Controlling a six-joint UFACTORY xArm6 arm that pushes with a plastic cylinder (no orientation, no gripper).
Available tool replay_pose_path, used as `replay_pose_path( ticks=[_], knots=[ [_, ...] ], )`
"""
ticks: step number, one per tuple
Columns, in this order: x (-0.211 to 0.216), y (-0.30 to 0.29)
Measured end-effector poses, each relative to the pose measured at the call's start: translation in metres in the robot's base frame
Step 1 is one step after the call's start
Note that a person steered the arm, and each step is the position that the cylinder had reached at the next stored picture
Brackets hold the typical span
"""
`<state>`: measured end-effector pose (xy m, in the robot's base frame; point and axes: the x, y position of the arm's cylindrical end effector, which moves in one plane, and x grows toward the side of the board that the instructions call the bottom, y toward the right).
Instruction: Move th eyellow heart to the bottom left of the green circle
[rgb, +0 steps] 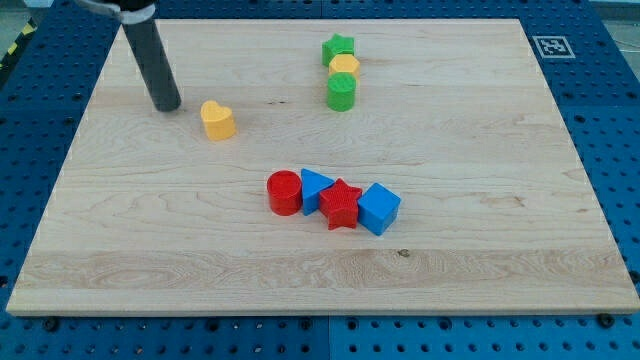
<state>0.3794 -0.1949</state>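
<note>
The yellow heart (217, 120) lies on the wooden board at the upper left. The green circle (341, 92) stands at the upper middle, the lowest of a short column with a yellow block (344, 66) and a green star (338, 47) above it. My tip (166, 104) rests on the board just left of the yellow heart, a small gap apart from it. The heart sits well to the left of the green circle and slightly lower.
A row of blocks lies at the board's middle: a red cylinder (284, 192), a blue triangle (315, 186), a red star (341, 204) and a blue cube (378, 208). A marker tag (549, 46) sits beyond the board's top right corner.
</note>
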Motion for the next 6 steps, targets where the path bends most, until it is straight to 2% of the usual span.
replay_pose_path(
  ticks=[1,3,4,6],
  knots=[
    [0.03,0.004],
    [0.028,0.125],
    [0.029,0.143],
    [0.023,0.074]
  ],
)
